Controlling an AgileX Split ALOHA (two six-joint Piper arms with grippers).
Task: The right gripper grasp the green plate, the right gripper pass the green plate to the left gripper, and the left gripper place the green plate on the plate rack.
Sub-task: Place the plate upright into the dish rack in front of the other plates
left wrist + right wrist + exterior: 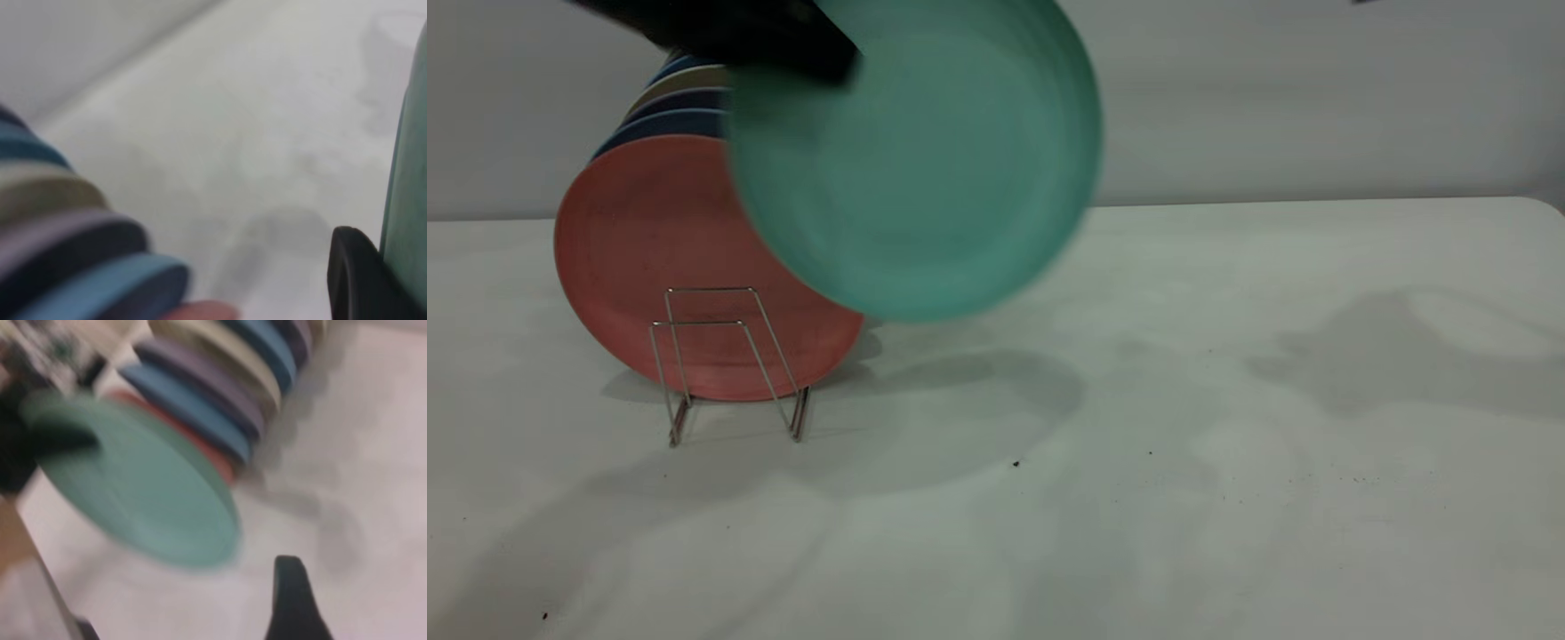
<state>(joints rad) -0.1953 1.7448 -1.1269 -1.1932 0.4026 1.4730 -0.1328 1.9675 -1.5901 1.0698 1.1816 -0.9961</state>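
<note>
The green plate (916, 160) hangs tilted in the air, just right of and in front of the plate rack (703, 323). My left gripper (818, 49) comes in from the upper left and is shut on the plate's upper rim. In the left wrist view one black finger (353, 280) lies against the plate (410, 200). My right gripper (187, 593) is open and empty, away from the plate and out of the exterior view. Its view shows one finger (293, 600) and, farther off, the green plate (147, 487).
A salmon-pink plate (649, 267) stands at the front of the rack. Dark blue and pale plates (663, 124) stand in a row behind it and also show in the right wrist view (193, 407). The white table (1227, 400) stretches to the right.
</note>
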